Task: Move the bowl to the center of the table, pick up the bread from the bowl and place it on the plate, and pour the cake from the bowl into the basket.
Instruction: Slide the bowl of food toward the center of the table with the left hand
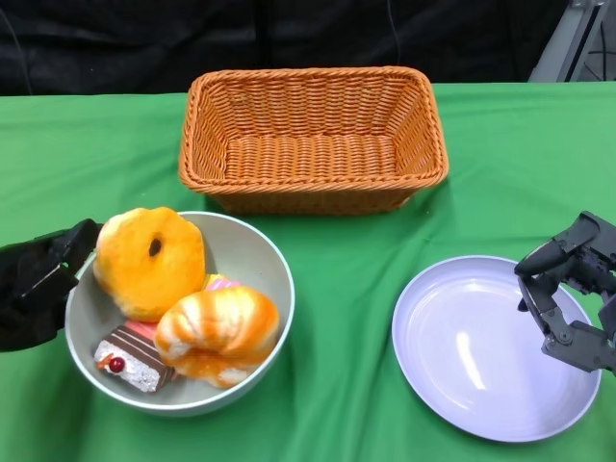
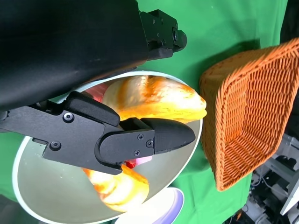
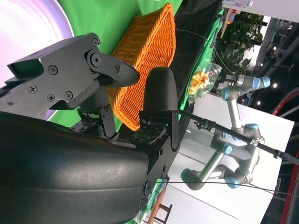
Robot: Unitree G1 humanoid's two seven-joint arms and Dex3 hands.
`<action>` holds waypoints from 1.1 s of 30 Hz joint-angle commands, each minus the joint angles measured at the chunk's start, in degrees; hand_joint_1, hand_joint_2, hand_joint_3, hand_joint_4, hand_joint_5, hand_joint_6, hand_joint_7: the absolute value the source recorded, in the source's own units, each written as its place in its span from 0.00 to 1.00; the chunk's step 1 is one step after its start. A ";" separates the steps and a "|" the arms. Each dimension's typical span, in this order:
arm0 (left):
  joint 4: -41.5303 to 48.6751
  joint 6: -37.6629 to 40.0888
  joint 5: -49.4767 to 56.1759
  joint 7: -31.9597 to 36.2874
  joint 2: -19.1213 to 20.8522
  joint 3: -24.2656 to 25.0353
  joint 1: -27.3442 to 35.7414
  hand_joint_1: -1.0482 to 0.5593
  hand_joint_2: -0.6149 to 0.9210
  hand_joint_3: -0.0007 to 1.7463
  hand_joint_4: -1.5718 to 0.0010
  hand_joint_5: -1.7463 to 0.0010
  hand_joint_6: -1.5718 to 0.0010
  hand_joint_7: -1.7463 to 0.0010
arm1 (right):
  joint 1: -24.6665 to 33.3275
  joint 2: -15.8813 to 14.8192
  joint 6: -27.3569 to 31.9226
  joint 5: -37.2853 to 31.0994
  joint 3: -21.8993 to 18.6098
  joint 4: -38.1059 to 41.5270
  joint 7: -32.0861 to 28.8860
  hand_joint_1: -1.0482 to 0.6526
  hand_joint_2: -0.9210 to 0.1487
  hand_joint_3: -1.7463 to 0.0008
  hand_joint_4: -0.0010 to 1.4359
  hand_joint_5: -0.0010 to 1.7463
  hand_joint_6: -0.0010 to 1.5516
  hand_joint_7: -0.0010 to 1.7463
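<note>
A pale grey bowl (image 1: pixel 245 250) stands at the table's front left. It holds a round orange bread (image 1: pixel 149 260), a glazed twisted bread (image 1: pixel 219 332) and a cake slice (image 1: pixel 130 356) topped with a cherry. My left hand (image 1: pixel 38 284) is at the bowl's left rim. Its fingers (image 2: pixel 140 140) are both outside the bowl (image 2: pixel 51 196) and are wide open. A lilac plate (image 1: pixel 481 356) lies at the front right. Over its right edge hovers my right hand (image 1: pixel 573 289), fingers nearly closed and holding nothing.
A wicker basket (image 1: pixel 308 79) stands at the back centre, just behind the bowl. It also shows as the basket (image 2: pixel 252 116) in the left wrist view and the basket (image 3: pixel 145 56) in the right wrist view. Green cloth covers the table.
</note>
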 commanded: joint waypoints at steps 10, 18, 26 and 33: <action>-9.51 5.70 -4.28 -1.07 -1.72 -1.32 4.68 0.22 1.00 0.32 1.00 1.00 1.00 1.00 | 0.42 -1.06 -1.79 -0.84 -0.07 -0.28 -0.42 0.56 0.27 0.54 0.49 0.89 0.42 0.77; -15.11 6.23 -3.68 1.32 -3.85 -3.46 6.75 0.22 1.00 0.31 1.00 1.00 0.98 0.99 | 0.38 -1.47 -2.49 -1.26 -0.08 0.04 -0.33 0.56 0.29 0.51 0.49 0.89 0.43 0.76; -18.79 6.96 -3.62 2.77 -5.60 -5.81 7.55 0.22 1.00 0.34 0.99 1.00 0.98 1.00 | 0.34 -1.68 -2.69 -1.23 -0.08 0.26 -0.36 0.57 0.32 0.48 0.49 0.90 0.43 0.76; -20.29 7.90 -4.49 4.48 -8.88 -6.37 8.02 0.23 1.00 0.32 1.00 1.00 0.98 1.00 | 0.36 -1.97 -2.55 -1.18 -0.15 0.46 -0.26 0.57 0.32 0.48 0.49 0.90 0.43 0.76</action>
